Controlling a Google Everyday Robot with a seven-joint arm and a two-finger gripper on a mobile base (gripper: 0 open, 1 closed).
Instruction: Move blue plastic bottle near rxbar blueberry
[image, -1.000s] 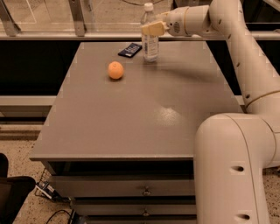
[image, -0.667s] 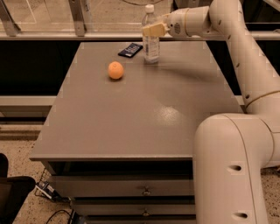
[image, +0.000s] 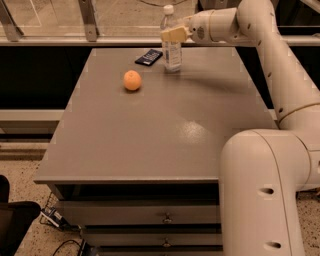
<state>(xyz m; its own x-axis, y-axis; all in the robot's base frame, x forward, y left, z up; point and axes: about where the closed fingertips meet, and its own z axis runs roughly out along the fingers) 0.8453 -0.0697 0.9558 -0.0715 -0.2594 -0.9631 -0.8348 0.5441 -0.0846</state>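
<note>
Blue plastic bottle (image: 171, 52) stands upright at the far end of the grey table (image: 150, 135), in the upper middle of the frame. Its white cap (image: 169, 8) rises above the table's back edge. The gripper (image: 173, 34) sits at the bottle's upper body, just below the neck, and its tan tip crosses the front of the clear plastic. It reaches in from the right on the end of the white arm (image: 280, 70). Whether the claw is pinching the blue plastic bottle or only spread around it cannot be told from this view.

The rxbar blueberry (image: 149, 57) lies flat just to the left of the bottle's lower half, a dark wrapped bar set at a slant. The two are so close that a gap or a touch between them cannot be made out.

An orange (image: 132, 80) rests on the table lower and further left, apart from both the bar and the bottle.

The arm sweeps from the upper right corner down the right edge of the frame to a bulky white joint (image: 262, 195) at lower right, which covers the table's near right corner. Under the tabletop there are drawers (image: 166, 218) with small metal pulls. At lower left a dark object (image: 15, 225) and some cables (image: 62, 220) sit on the speckled floor.
</note>
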